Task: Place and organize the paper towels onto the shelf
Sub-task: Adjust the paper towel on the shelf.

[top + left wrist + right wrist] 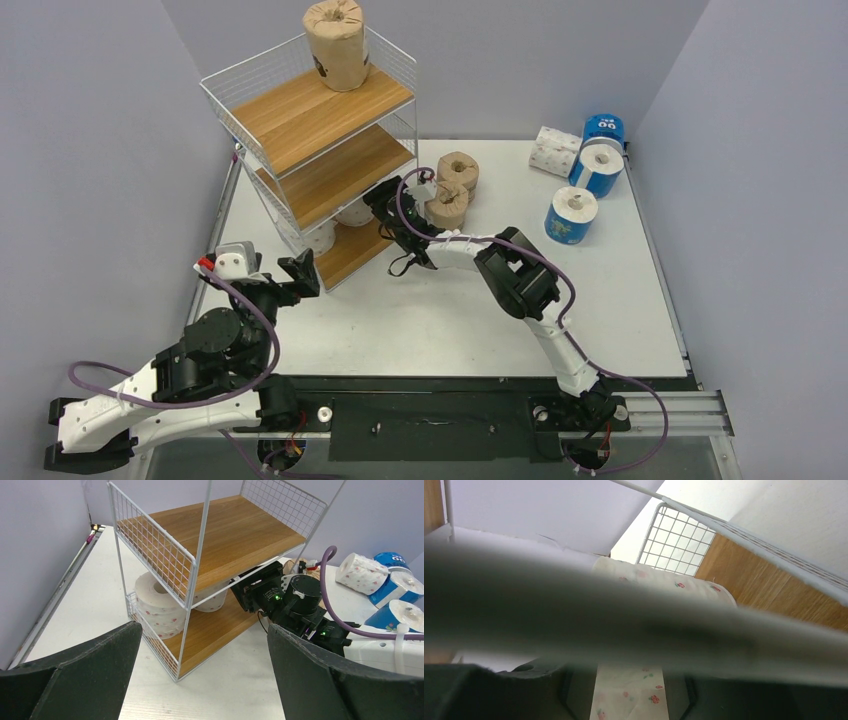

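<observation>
Fingers of the left pincer (299,268) are standing wide apart and holding nothing. It is hanging high, close to the near corner of the shelf (290,115). I think it is waiting there so it is not bumping the other arm.

Past it, the right pincer (378,205) is reaching into the lowest floor of the shelf, under the wood boards. It is squeezing a white flowered roll (631,695), with its fingers only half closed because the roll is fat. It looks like it is setting this roll down inside.

Just ahead of that pincer, another flowered roll (157,605) is sitting by the wire wall, so the two are making a row. High above the pincer, a brown roll (337,42) is standing on the top floor.

Just behind the pincer, two brown rolls (458,170) are waiting on the table (440,320). Farther behind it, one white roll (556,150) and three blue rolls (598,165) are sitting, not yet on the shelf.
</observation>
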Tool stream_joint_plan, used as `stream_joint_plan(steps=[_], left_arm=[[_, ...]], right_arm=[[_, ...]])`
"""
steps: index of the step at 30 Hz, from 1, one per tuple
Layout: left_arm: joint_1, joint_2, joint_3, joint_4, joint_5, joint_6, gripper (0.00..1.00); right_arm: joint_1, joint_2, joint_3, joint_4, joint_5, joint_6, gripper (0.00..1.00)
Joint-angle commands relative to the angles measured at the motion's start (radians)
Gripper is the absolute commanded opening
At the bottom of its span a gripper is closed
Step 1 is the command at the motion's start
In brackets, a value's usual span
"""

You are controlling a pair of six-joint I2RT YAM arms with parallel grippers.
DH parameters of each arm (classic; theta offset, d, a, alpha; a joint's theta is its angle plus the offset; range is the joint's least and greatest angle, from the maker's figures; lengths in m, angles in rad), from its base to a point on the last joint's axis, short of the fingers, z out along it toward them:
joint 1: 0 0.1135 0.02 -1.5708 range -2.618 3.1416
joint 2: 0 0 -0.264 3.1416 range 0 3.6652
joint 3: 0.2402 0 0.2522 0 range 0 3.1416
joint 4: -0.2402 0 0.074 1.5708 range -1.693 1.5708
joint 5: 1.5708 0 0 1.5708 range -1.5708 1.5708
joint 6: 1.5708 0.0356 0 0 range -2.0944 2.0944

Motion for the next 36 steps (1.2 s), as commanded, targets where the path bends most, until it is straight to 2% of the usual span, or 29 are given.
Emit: stream_joint_plan(steps=[1,27,31,36], left_arm=[[-0.002,0.013,0.001,0.025,0.018,0.005,0.96],[-0.002,0.0,-0.013,-0.011,0.033,-0.052,0.96],[-0.002,-0.003,-0.01,-0.023,0.034,-0.062,0.96],[-0.002,-0.005,-0.008,-0.03,0.032,-0.073,0.97]], right_arm=[[0.04,0.014,-0.006,0.01,-0.058,0.001,0.41],[0.12,-0.06,-0.134,0.014,-0.061,0.022,0.42],[0.107,-0.095,-0.177,0.034,-0.052,0.035,0.46],[0.086,-0.151,-0.217,0.035,-0.055,0.027,0.58]])
